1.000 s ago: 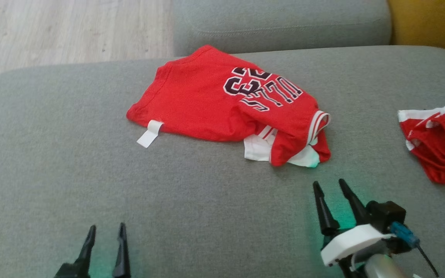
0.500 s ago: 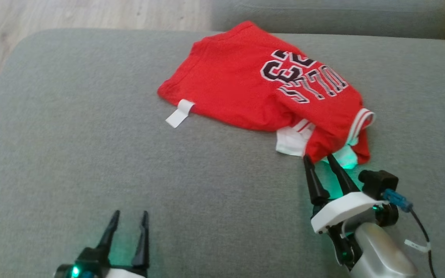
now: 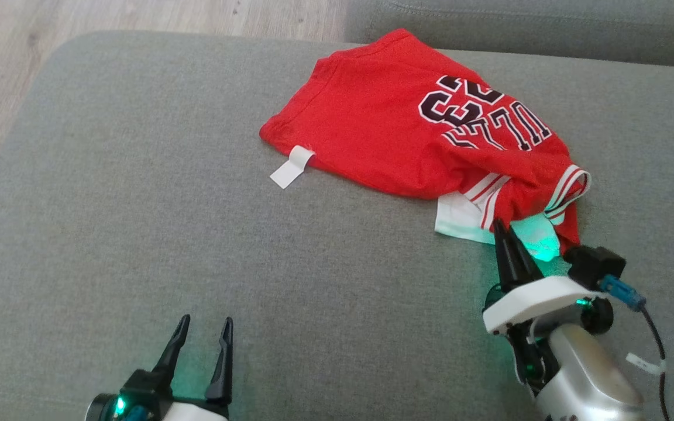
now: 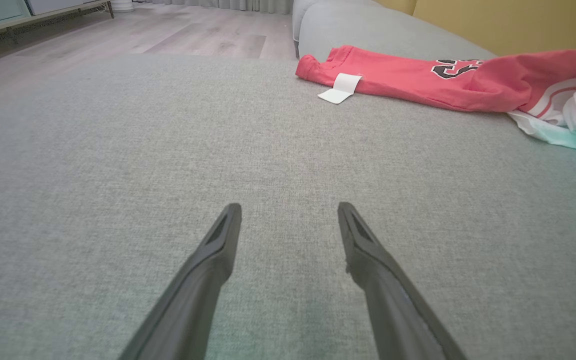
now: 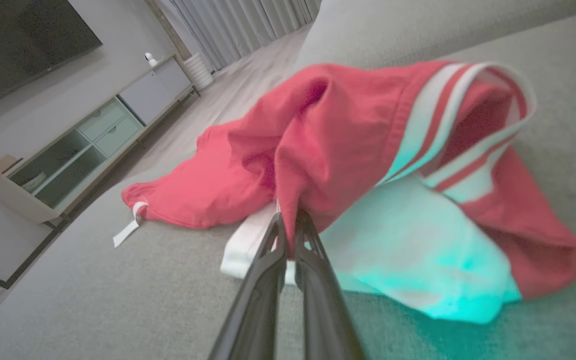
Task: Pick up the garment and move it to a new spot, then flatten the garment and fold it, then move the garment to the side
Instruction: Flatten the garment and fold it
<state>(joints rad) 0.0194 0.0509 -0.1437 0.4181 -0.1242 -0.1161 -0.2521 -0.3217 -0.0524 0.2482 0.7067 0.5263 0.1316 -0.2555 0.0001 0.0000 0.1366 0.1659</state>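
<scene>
Pinching a near fold of the red shirt (image 3: 384, 134) for lifting, right end effector (image 3: 502, 229) clamped; left end effector (image 3: 206, 320) hangs open.

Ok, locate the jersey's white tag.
In the head view the white tag juts from the left corner of the red jersey onto the grey cushion, ahead of the left pincer.

Matt cloth garment (image 3: 372, 128), coarse-woven sofa (image 3: 138, 234)
</scene>
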